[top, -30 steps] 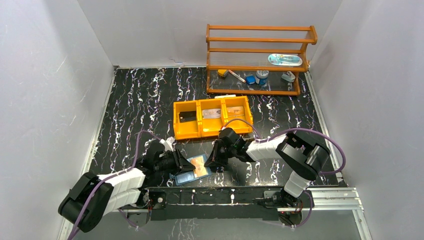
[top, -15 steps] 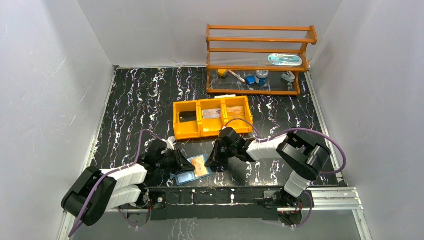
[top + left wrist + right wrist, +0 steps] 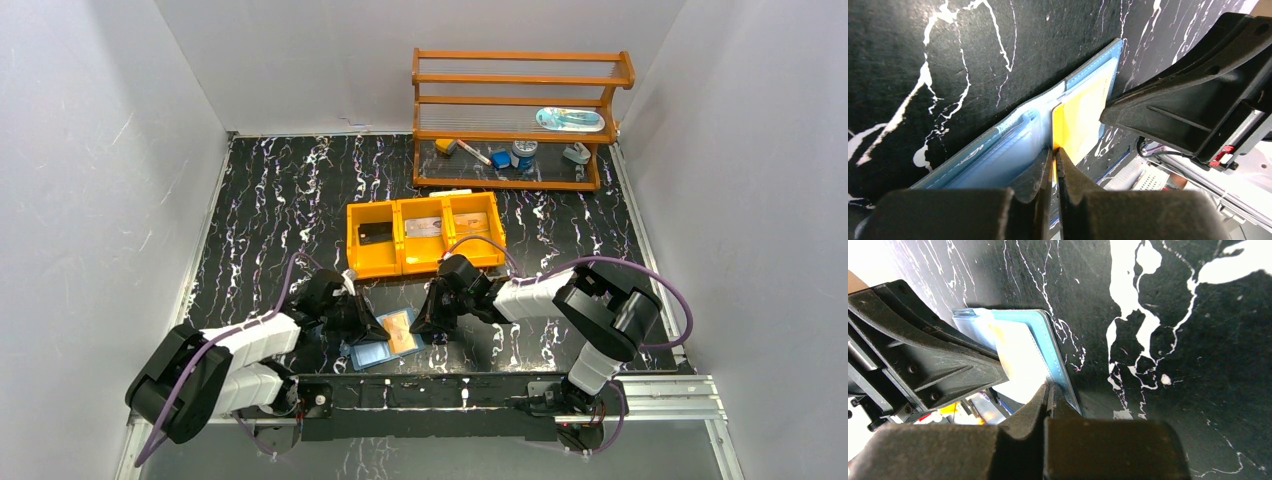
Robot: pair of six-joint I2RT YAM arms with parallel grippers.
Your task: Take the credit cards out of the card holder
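Just on the near side of the orange tray [image 3: 351,242], between it and the arms' bases, the card holder [image 3: 368,353] is laid open on the bench [image 3: 280,200] with its pale-blue inner face turned up. An orange card [image 3: 401,331] is seen on the leaf below the tray's middle compartment, partly out of its slot.

The left gripper [image 3: 1054,153] is brought in low across the holder's other leaf. Its jaws are drawn narrow, with the card's exposed edge pinched between the fingertips, and a sliver of orange shows in the slit between them. The grip is judged to be taken there because that edge is the only part of the card standing free of the slot, and from it the card can be drawn out along the leaf.

The right gripper [image 3: 1049,390] is set at the holder's opposite edge, on the side toward the tray's right end. Its jaws are fully together and its tips touch the stitched blue border. It is judged to be placed there as a hold-down, so that the light holder is not dragged along with the card. Whether the border is nipped or merely pressed cannot be told.

The card is thus spanned by the two grippers, one edge inside the left one and the far edge just short of the right one's tips, with the holder lying flat beneath both.
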